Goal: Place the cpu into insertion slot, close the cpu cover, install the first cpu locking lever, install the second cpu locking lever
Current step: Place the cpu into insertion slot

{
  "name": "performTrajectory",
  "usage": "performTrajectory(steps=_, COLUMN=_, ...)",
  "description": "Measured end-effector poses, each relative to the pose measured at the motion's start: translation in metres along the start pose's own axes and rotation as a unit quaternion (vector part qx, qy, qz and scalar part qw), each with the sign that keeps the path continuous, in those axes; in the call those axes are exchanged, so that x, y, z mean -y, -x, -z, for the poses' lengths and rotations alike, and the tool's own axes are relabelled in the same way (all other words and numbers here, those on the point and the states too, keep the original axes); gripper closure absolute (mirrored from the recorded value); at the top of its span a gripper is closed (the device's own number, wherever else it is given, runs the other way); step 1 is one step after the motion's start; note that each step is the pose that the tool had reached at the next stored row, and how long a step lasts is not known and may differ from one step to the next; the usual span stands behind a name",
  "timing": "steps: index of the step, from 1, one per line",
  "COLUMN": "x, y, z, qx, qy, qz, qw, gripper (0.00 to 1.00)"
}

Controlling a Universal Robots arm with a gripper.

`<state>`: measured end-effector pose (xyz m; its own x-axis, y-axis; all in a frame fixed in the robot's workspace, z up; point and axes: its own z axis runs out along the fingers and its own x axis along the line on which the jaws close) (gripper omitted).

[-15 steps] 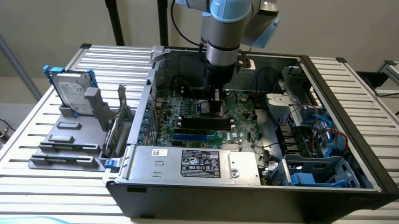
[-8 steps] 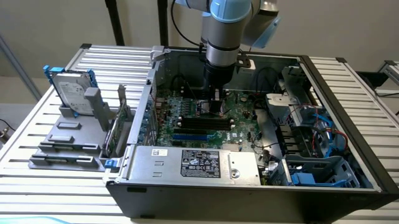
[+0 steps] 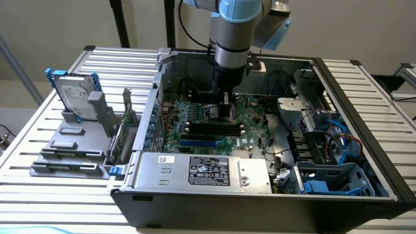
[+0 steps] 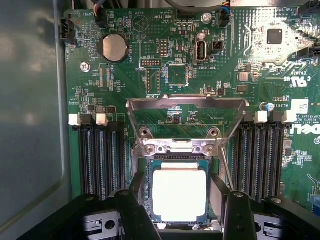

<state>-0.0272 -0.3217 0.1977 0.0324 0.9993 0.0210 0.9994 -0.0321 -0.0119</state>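
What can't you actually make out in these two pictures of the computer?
- Wrist view: the cpu top is washed white by glare; no markings readable.
- Exterior view: the gripper hides the cpu.
- Either view: whether the cpu is fully seated cannot be told.

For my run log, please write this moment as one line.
cpu: lying in socket | cpu cover: open, off cpu | fingers: open, either side of cpu
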Motion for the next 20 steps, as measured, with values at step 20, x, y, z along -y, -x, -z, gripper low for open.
performTrajectory(steps=20, x=0.0328, y=0.008, z=0.0263, qx=-0.0003, qy=-0.0009, qz=0.000, qw=1.0000, gripper=0.76)
